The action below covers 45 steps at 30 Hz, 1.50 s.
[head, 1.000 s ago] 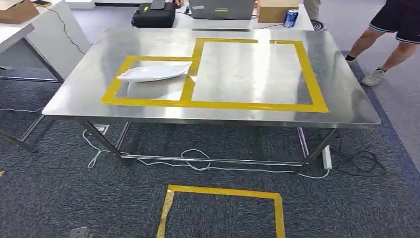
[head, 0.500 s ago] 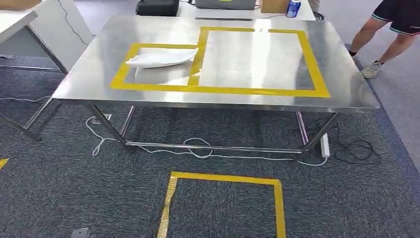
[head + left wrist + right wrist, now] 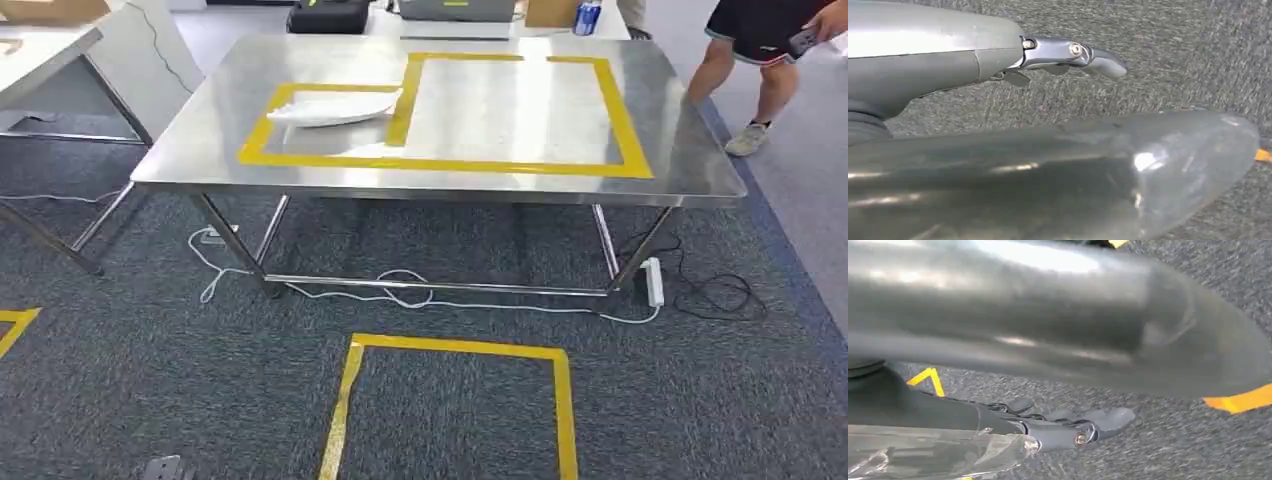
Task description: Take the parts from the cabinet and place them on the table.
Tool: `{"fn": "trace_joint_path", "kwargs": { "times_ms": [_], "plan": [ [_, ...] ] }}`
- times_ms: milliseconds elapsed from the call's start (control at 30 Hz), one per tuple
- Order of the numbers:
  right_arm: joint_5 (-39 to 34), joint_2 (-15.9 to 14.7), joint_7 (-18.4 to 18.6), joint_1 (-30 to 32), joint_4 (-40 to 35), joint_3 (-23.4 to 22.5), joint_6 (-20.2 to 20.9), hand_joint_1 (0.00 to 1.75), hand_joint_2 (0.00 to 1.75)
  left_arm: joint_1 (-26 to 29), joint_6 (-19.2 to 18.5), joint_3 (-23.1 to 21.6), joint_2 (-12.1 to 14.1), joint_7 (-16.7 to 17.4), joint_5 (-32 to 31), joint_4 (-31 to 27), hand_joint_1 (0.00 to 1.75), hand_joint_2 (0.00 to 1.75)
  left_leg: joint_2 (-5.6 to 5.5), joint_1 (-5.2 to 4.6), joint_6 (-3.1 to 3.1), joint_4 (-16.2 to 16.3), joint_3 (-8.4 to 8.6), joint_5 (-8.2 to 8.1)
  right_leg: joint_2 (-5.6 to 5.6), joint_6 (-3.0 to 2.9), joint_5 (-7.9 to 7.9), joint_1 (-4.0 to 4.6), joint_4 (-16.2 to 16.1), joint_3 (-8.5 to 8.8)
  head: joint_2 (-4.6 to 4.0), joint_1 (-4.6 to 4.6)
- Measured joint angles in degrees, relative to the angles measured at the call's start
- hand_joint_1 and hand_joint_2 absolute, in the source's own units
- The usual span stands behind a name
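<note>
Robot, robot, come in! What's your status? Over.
Left hand and right hand hang over carpet, grip unclear. One white part on the table, inside the small taped box. Person at the table's far right corner.

Grey carpet (image 3: 150,380) underfoot, with a yellow tape square (image 3: 455,400) on it. White cable (image 3: 400,300) and a power strip (image 3: 655,282) lie on the floor. Person (image 3: 765,50) stands at far right. Blue can (image 3: 586,15), cardboard box (image 3: 550,10) and black case (image 3: 328,15) sit on a far desk.
</note>
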Motion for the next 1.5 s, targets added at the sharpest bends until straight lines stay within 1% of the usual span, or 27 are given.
{"fn": "trace_joint_path", "kwargs": {
  "times_ms": [33,100,133,167,233,300,367,500,533,567,633,667,700,767,800,833,867,900,1000,1033,1133,1167,1200,1233,1300,1367,1500],
  "plan": [
    [0.13,-0.02,0.00,-0.06,0.00,0.02,0.00,0.00,0.00,0.13,0.00,0.04,0.02,0.02,0.02,0.02,0.00,0.00,0.00,-0.03,-0.30,1.33,-0.60,-3.19,-0.02,-0.42,0.70,0.04,0.03,-0.80,0.00,-0.18],
    [0.35,0.00,0.00,0.06,0.00,0.02,-0.02,0.00,0.00,0.16,0.00,0.07,-0.11,0.04,0.00,0.02,0.00,0.00,-0.03,0.04,-0.65,9.10,-2.56,-11.26,0.01,-0.83,2.32,0.05,0.09,-2.44,0.00,-0.61],
    [0.37,-0.02,0.00,0.07,0.00,0.02,-0.04,0.00,0.00,0.03,0.00,0.09,-0.09,0.04,0.00,0.02,0.00,0.00,-0.03,0.03,-0.76,13.40,-3.38,-13.71,-0.06,-0.78,3.17,0.09,0.18,-3.52,0.00,-0.59],
    [0.44,-0.02,0.00,0.07,0.00,0.02,-0.07,0.00,0.00,-0.01,0.00,0.09,-0.09,0.04,0.00,0.02,0.00,0.00,-0.02,0.03,-0.82,16.42,-3.59,-14.18,-0.10,-0.68,3.92,0.09,0.26,-4.61,0.00,-0.61],
    [0.48,-0.02,0.00,0.05,0.00,0.04,-0.07,0.00,0.00,-0.06,0.00,0.11,-0.07,0.04,0.00,0.02,0.00,0.00,-0.02,0.05,-0.80,16.51,-1.41,-10.34,-0.22,-0.62,5.43,0.09,0.60,-6.83,-0.02,-0.61],
    [0.48,0.00,0.00,-0.01,0.00,0.07,-0.07,0.00,0.00,-0.17,0.00,0.11,-0.04,0.04,-0.04,0.02,0.00,0.00,-0.02,0.11,-0.64,9.29,4.62,-6.66,-0.16,-0.21,6.95,0.04,1.03,-9.03,-0.02,-0.61],
    [0.50,0.00,-0.04,-0.04,0.00,0.09,-0.09,0.00,0.00,-0.55,-0.02,0.11,-0.04,0.00,-0.24,0.02,0.00,0.00,-0.12,0.09,-0.24,-2.10,12.51,-9.62,-0.07,0.36,8.05,0.47,1.60,-10.01,-0.02,-0.61],
    [0.50,-0.02,-0.02,0.32,0.00,0.13,-0.09,0.00,0.00,-0.21,-0.04,0.13,-0.20,0.00,-0.35,0.06,0.00,0.00,0.23,0.01,1.78,-1.92,10.65,-8.47,-0.06,1.42,10.75,0.20,0.81,-10.62,0.00,-0.55],
    [0.48,-0.02,-0.02,0.49,0.00,0.13,-0.13,0.00,0.00,-0.27,-0.09,0.13,-0.22,0.00,-0.37,0.07,0.00,0.00,0.37,-0.02,2.10,-1.85,9.97,-7.75,-0.10,1.85,7.89,0.09,1.82,-10.92,0.00,-0.55],
    [0.44,-0.02,-0.02,0.52,0.00,0.11,-0.15,0.00,0.00,-0.26,-0.09,0.13,-0.15,0.00,-0.39,0.07,0.00,0.00,0.37,-0.02,2.56,-1.85,9.11,-6.91,-0.06,2.15,3.40,0.06,4.88,-11.85,0.00,-0.17],
    [0.46,-0.02,-0.04,0.38,0.00,0.13,-0.20,0.00,0.00,-0.27,-0.13,0.15,-0.09,0.00,-0.39,0.07,0.00,0.00,0.35,-0.11,2.70,-1.80,7.05,-5.22,-0.06,2.56,-3.69,0.01,14.01,-13.30,0.00,0.04],
    [0.46,-0.02,-0.07,0.30,0.00,0.13,-0.20,0.00,0.00,-0.25,-0.20,0.15,-0.09,0.00,-0.39,0.07,0.00,0.00,0.37,-0.15,2.64,-1.71,5.95,-4.33,-0.06,2.62,-4.88,0.01,18.04,-13.61,0.00,0.11],
    [0.44,-0.02,-0.07,0.30,0.00,0.13,-0.15,0.00,0.00,-0.25,-0.31,0.15,-0.09,-0.17,-0.39,0.07,0.00,0.00,0.37,-0.18,2.58,-1.60,4.83,-3.48,-0.06,2.59,-3.86,0.01,20.04,-13.15,0.00,0.11],
    [0.26,-0.02,-0.02,0.35,0.00,0.13,0.00,0.00,0.00,-0.26,-0.57,0.20,-0.11,-0.48,-0.37,0.07,0.00,0.00,0.37,-0.21,2.36,-1.41,2.57,-1.86,-0.05,2.29,1.14,0.01,17.45,-9.02,0.00,0.11],
    [0.09,-0.02,0.00,0.33,0.00,0.13,0.04,0.00,0.00,-0.26,-0.72,0.22,-0.11,-0.61,-0.37,0.07,0.00,0.00,0.35,-0.21,2.18,-1.26,1.58,-1.13,-0.05,2.07,2.65,0.02,13.06,-5.30,0.00,0.11],
    [0.00,-0.02,-0.02,0.15,0.00,0.13,0.13,0.00,0.00,-0.36,-0.79,0.22,-0.11,-0.61,-0.37,0.07,0.00,0.00,0.27,-0.21,1.94,-1.05,0.95,-0.42,0.00,1.81,1.46,0.02,7.03,-0.68,0.00,0.11],
    [-0.11,-0.02,-0.02,-0.09,0.00,0.13,0.17,0.00,0.00,-0.32,-0.85,0.22,-0.11,-0.81,-0.37,0.07,0.00,0.00,0.22,-0.43,1.58,-0.92,0.48,0.09,0.00,1.61,-1.53,0.24,0.76,3.27,0.00,0.11],
    [-0.24,-0.02,0.00,-0.29,0.00,0.13,0.24,0.00,0.00,-0.31,-0.83,0.22,-0.20,-1.13,-0.39,0.07,0.00,0.00,0.25,-0.44,1.33,-0.86,0.34,0.23,-0.02,1.45,-2.72,0.29,-1.76,3.70,0.00,-0.06],
    [-1.12,0.00,0.44,-0.06,0.00,0.07,0.24,0.00,0.00,-0.50,0.22,0.22,-1.05,-1.79,-0.57,0.07,0.00,0.00,0.27,-0.12,0.01,-1.21,-0.01,1.68,-0.13,-0.06,-1.40,0.47,-1.21,2.39,0.00,0.05],
    [-1.27,-0.02,0.55,-0.06,0.00,-0.02,0.24,0.00,0.00,-0.43,0.39,0.24,-1.16,-1.81,-0.57,0.07,0.00,0.00,0.19,0.04,-0.26,-0.56,-0.43,0.21,-0.26,-0.42,-0.75,0.33,-1.23,1.90,0.00,0.02],
    [-1.29,-0.02,0.77,0.05,0.00,-0.09,0.81,0.00,0.00,-0.43,0.59,0.24,-1.97,-1.79,-0.70,0.07,0.00,0.00,0.18,0.14,-0.92,10.74,-4.34,-10.44,0.31,-0.90,1.18,0.35,-1.14,-0.39,0.00,-0.24],
    [-1.00,-0.02,0.76,0.07,0.00,-0.09,1.09,0.00,0.00,-0.52,0.68,0.28,-1.99,-1.73,-0.74,0.07,0.00,0.00,0.18,0.14,-1.01,15.19,-5.52,-11.90,0.59,-0.87,1.79,0.37,-1.03,-1.15,0.00,-0.26],
    [-0.85,-0.02,0.79,0.11,0.00,-0.07,1.36,0.00,0.00,-0.54,0.77,0.33,-1.99,-1.49,-0.77,0.07,0.00,0.00,0.18,0.14,-1.07,17.44,-5.74,-11.51,0.91,-0.78,2.34,0.36,-0.89,-1.75,0.00,-0.26],
    [-0.59,-0.02,0.85,0.16,0.00,-0.07,1.49,0.00,0.00,-0.55,0.85,0.37,-1.99,-1.09,-0.90,0.07,0.00,0.00,0.17,0.17,-1.04,17.07,-4.69,-9.92,1.41,-0.62,2.86,0.33,-0.71,-2.57,0.00,-0.28],
    [-0.37,-0.02,0.87,0.29,0.00,-0.09,1.64,0.00,0.00,-0.55,0.94,0.46,-1.95,-0.74,-0.94,0.07,0.00,0.00,-0.27,0.27,-0.85,9.69,0.92,-6.71,2.49,-0.14,3.54,0.23,-0.38,-3.68,0.00,-0.26],
    [-0.31,-0.02,0.87,0.15,0.00,-0.09,1.77,0.00,0.00,-0.59,0.96,0.72,-1.97,-0.59,-0.98,0.07,0.00,0.00,-4.04,0.50,-0.53,-0.29,8.06,-6.47,3.57,0.46,3.93,0.44,0.46,-4.78,0.00,-0.37],
    [0.17,-0.11,0.85,0.30,0.00,-0.07,1.95,0.00,0.00,-0.74,1.14,0.92,-2.32,0.94,-1.09,0.07,0.00,0.00,-2.31,0.35,1.37,-0.60,7.24,-6.74,5.55,1.76,5.06,0.25,1.00,-6.43,0.00,-0.33]
  ]
}}
